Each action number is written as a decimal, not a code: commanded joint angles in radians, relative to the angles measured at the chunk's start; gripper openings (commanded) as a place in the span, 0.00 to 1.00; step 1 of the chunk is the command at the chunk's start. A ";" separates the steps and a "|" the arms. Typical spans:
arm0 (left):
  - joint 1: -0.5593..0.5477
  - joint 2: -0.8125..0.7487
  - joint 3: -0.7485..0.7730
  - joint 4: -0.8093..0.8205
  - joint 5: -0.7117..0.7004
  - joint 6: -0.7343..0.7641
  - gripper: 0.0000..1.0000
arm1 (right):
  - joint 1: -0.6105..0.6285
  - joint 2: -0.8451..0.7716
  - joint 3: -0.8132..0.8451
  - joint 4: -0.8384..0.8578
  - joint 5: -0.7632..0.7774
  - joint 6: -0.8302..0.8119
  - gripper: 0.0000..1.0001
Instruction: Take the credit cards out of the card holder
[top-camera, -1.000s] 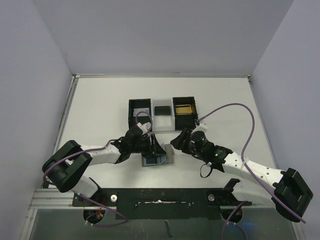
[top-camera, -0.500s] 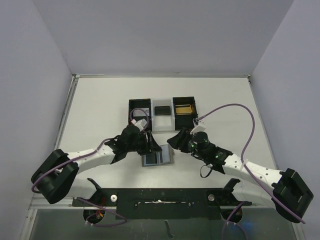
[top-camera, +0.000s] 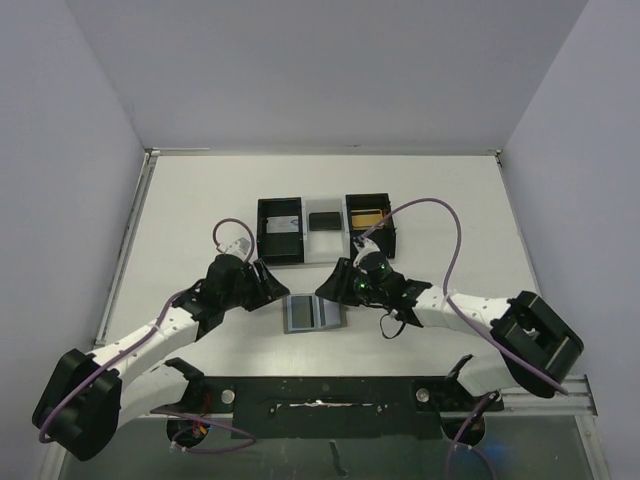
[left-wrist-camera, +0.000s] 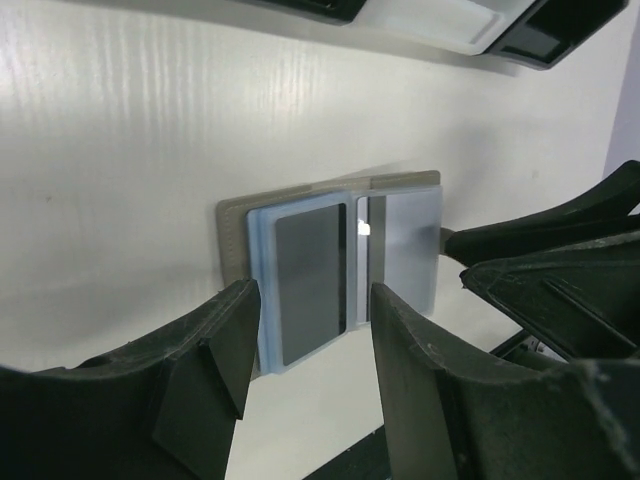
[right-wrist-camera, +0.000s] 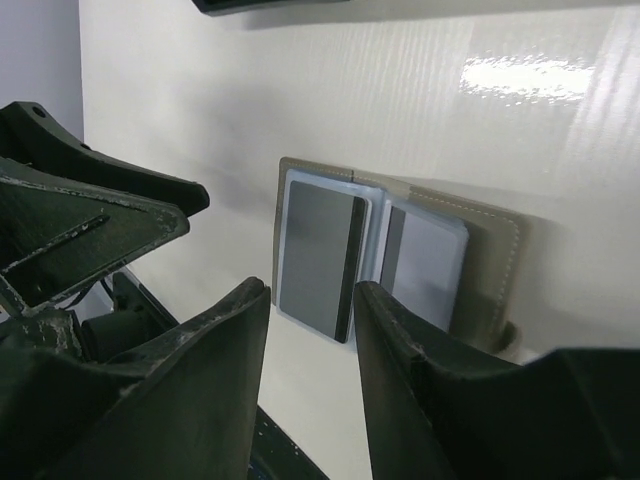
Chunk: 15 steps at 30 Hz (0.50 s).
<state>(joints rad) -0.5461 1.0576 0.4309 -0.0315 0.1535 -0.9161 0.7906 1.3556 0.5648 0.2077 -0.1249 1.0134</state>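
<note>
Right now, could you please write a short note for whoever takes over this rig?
Left gripper: open, empty, just left of the card holder.
Right gripper: open, empty, above the middle of the holder's back edge.
The card holder lies open and flat on the table.
Cards: a dark-faced card and a pale card sit in its two panels.
Done: holder opened. Left: pull out the cards.
</note>
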 joint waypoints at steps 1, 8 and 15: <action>0.013 -0.016 -0.013 0.012 0.036 0.011 0.48 | -0.001 0.086 0.088 0.054 -0.105 0.007 0.39; 0.013 0.022 -0.010 0.049 0.087 0.023 0.48 | -0.001 0.190 0.113 0.052 -0.159 0.035 0.36; 0.010 0.077 -0.009 0.138 0.170 0.031 0.47 | 0.002 0.269 0.159 -0.023 -0.161 0.038 0.34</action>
<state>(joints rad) -0.5392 1.1061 0.4099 -0.0017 0.2474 -0.9077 0.7918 1.6218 0.6838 0.1963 -0.2710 1.0416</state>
